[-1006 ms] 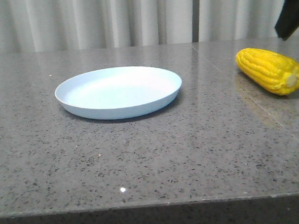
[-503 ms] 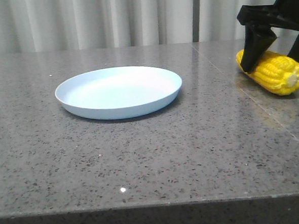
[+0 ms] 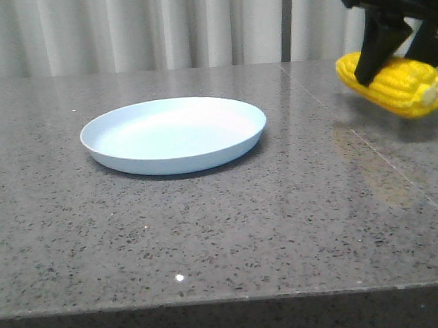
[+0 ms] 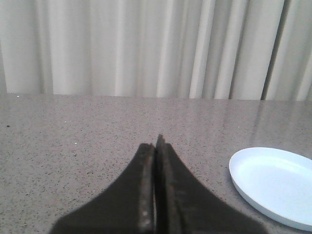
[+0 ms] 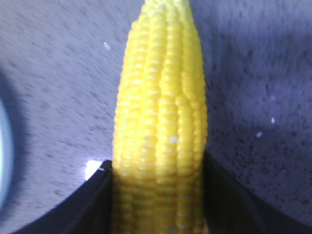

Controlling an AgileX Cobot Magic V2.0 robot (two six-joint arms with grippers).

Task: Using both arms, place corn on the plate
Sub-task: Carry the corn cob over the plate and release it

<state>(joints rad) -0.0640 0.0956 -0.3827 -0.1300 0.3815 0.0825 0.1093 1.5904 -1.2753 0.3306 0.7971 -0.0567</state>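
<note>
The yellow corn hangs just above the table at the far right of the front view, its pale stub end toward the camera. My right gripper is shut on the corn, a black finger pressed against each side. The pale blue plate rests on the table left of centre, well apart from the corn. In the left wrist view the left gripper is shut with nothing between its fingers, and the plate lies off to one side of it. The left gripper is out of the front view.
The grey speckled stone table runs to a front edge near the camera, with a seam crossing its right part. Pale curtains hang behind the table.
The right gripper came down over the corn, closed on it, and has lifted it slightly off the table. The plate has not moved.
</note>
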